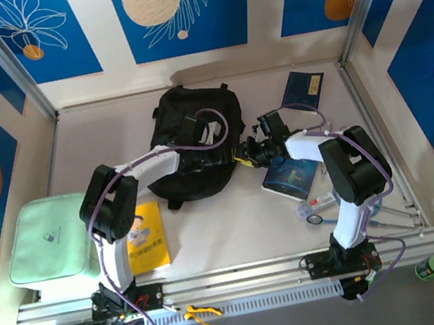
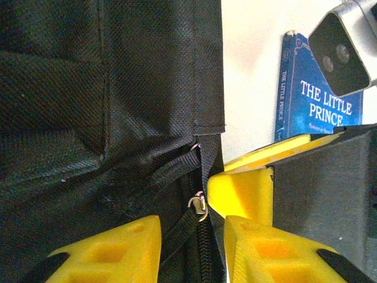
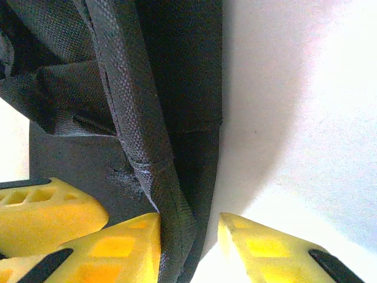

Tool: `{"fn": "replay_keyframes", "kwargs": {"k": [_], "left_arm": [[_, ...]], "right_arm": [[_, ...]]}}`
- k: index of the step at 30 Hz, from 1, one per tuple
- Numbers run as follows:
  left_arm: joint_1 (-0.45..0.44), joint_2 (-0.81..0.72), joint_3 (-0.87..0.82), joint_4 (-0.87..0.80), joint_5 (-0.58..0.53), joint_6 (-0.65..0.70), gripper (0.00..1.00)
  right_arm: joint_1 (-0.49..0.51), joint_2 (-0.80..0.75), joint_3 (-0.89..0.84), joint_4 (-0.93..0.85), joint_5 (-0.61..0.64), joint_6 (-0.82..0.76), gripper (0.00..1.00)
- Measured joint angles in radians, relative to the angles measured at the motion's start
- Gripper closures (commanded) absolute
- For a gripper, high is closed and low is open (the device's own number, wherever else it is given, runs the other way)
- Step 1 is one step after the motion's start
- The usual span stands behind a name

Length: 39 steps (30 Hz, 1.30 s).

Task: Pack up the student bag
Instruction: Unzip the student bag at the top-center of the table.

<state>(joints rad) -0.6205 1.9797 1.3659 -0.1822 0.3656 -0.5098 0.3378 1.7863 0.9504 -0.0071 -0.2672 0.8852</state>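
- The bag [image 1: 182,106] lies on the surface [image 1: 235,218], directly ahead of both pincers, which meet at its near right edge.
- The left pincer [image 2: 191,227] is narrow, its tips still a little open around the bag's zip line; black tape and a strap fill the gap.
- The zip pull [image 2: 200,206] sits right at those tips, between them. The pads do not yet pinch the pull itself or the tape beside it.
- The zip's long axis runs straight forward from the left pincer, in line with its fingers, up to a seam a little way ahead.
- The right pincer [image 3: 188,221] is narrow too, set around a folded strap at the bag's edge. The strap presses on its left finger, a sliver of light shows by the other, so the grip looks light.
- In the left wrist view a yellow finger of the right pincer lies just right of the left pincer's tips, nearly touching.
- Judgement: the left arm is nearer the pull, so it should draw along the zip line while the right anchors the edge; a sideways tug would drag the soft bag.
- Beyond the right pincer, to the left pincer's right, lies a blue book [image 2: 321,103], apart from the bag.
- A yellow book [image 1: 148,237] and a green pad [image 1: 47,241] lie well behind the left pincer, by its base.
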Motion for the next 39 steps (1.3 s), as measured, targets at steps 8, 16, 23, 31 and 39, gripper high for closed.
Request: {"fn": "replay_keyframes", "kwargs": {"k": [8, 16, 23, 31, 39], "left_arm": [[0.037, -0.002, -0.037, 0.000, 0.003, 0.075, 0.71], [0.054, -0.002, -0.071, 0.014, 0.064, 0.100, 0.65], [0.054, -0.002, -0.084, 0.028, 0.140, 0.109, 0.65], [0.053, 0.002, -0.084, 0.033, 0.196, 0.118, 0.65], [0.051, 0.014, -0.083, 0.015, 0.204, 0.146, 0.57]], "right_arm": [[-0.004, 0.000, 0.000, 0.000, 0.000, 0.007, 0.68], [-0.004, 0.000, 0.000, 0.000, 0.000, 0.008, 0.68], [-0.004, 0.005, 0.000, 0.000, 0.000, 0.013, 0.68], [-0.004, 0.008, 0.001, 0.000, 0.000, 0.019, 0.68], [-0.004, 0.019, 0.003, 0.000, 0.000, 0.026, 0.68]]}}
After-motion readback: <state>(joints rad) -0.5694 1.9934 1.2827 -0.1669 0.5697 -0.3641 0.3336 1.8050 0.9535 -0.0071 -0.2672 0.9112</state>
